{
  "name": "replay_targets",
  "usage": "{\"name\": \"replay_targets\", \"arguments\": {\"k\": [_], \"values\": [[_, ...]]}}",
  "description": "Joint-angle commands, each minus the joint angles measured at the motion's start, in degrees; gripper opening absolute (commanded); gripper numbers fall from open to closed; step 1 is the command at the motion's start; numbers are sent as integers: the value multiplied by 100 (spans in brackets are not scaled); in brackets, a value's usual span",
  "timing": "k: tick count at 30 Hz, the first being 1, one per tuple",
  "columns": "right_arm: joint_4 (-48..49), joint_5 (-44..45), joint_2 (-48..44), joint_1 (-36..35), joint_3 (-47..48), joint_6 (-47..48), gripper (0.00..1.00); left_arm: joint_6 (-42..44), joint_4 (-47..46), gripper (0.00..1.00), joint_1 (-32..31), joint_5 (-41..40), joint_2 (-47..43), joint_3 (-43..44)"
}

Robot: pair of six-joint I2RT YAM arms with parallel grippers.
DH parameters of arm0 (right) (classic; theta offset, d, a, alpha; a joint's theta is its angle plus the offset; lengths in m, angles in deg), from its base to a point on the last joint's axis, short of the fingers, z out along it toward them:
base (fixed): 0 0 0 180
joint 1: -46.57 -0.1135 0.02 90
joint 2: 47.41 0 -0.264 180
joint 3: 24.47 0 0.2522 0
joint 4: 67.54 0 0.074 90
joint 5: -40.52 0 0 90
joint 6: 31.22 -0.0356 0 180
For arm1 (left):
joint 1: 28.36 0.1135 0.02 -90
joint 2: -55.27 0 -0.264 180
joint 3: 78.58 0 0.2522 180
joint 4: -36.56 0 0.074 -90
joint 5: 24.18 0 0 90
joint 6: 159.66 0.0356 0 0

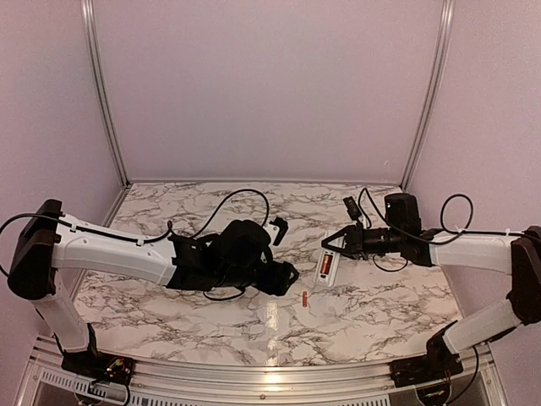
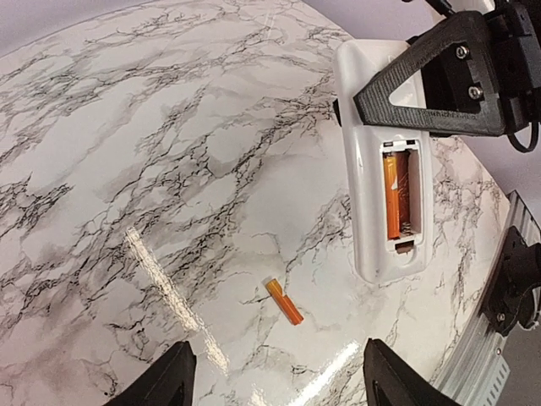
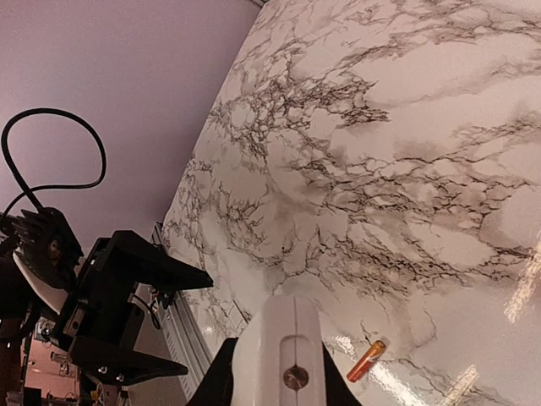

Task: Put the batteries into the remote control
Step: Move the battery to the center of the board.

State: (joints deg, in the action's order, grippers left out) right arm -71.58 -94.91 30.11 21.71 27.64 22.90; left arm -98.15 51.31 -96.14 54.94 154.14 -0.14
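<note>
The white remote control [image 2: 372, 169] is held above the marble table, its back showing, its battery recess uncovered. One orange battery [image 2: 393, 193] sits in the left slot; the slot beside it shows a bare spring. My right gripper [image 1: 336, 244] is shut on the remote's far end [image 3: 283, 347]. A second battery [image 2: 284, 302] lies loose on the table just short of the remote's near end [image 1: 304, 299]. My left gripper [image 2: 279, 391] hovers open above and just short of that loose battery, with nothing between its fingers.
A small black piece [image 1: 278, 227] is mounted on the left arm behind the gripper, and another black part [image 1: 351, 205] rests near the right arm's cable. A metal rail [image 1: 254, 372] edges the table's near side, and lilac walls enclose the back and sides.
</note>
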Motion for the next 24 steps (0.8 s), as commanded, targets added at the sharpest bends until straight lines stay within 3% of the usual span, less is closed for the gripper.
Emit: {"name": "replay_targets", "arguments": {"k": [1,10,14,24], "values": [[-552,25,-255,646,-156,510,0,326,1127,68,75,-46,475,784],[-852,-168,-465,1497,-305,784,0,498,2055,48,-6,337,1949,2294],[-791,-210,-530,1647,-394,725,0,474,2465,44,-23,292,2493,2951],[-717,-245,-511,1659,-381,659,0,238,3093,37,-33,357,3177,3640]]}}
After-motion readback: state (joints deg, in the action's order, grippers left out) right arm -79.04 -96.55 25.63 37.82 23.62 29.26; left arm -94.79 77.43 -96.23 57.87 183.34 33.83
